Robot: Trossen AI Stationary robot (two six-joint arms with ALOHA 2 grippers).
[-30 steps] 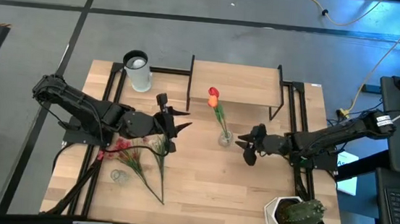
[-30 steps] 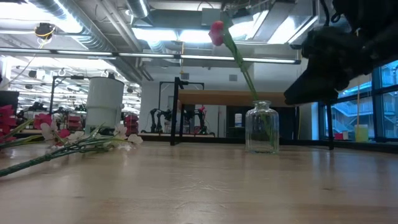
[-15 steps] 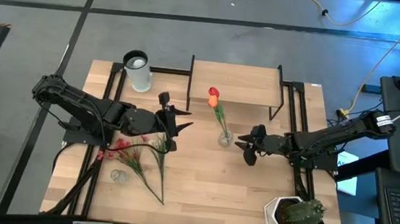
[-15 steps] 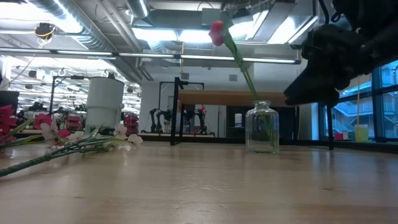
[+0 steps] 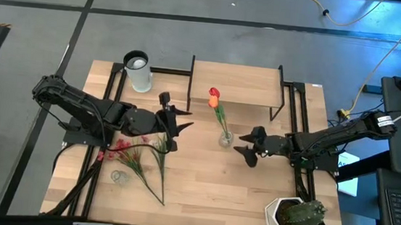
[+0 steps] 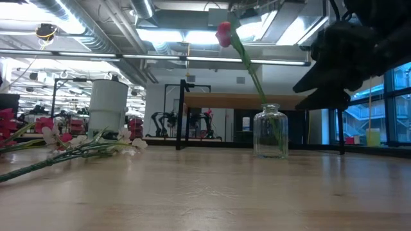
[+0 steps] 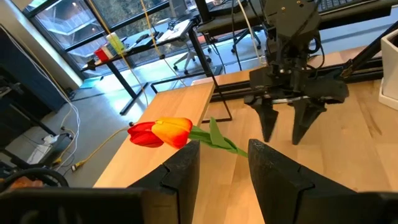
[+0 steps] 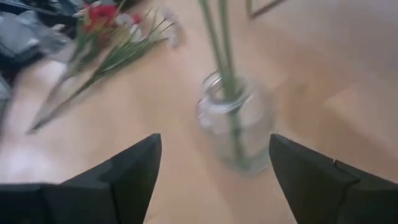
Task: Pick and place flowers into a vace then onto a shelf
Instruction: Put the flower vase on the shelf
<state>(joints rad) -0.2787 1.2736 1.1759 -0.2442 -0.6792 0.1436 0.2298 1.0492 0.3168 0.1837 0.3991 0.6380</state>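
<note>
Loose sprigs [image 5: 137,159] lie near-left on counter [image 5: 209,182]. Right gripper [image 5: 247,146] jaws wide, empty, just right of glass vase [image 5: 225,138] w/ tulip [image 5: 214,95]; left gripper [image 5: 172,123] jaws narrow, empty. Square up, grip vase low, lift to shelf [image 5: 236,83] far behind.

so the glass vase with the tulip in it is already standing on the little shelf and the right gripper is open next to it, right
Not quite. The vase with the tulip stands on the table, in front of the shelf, not on it; the high view shows this. The rest holds: the right gripper is open beside the vase.
</note>
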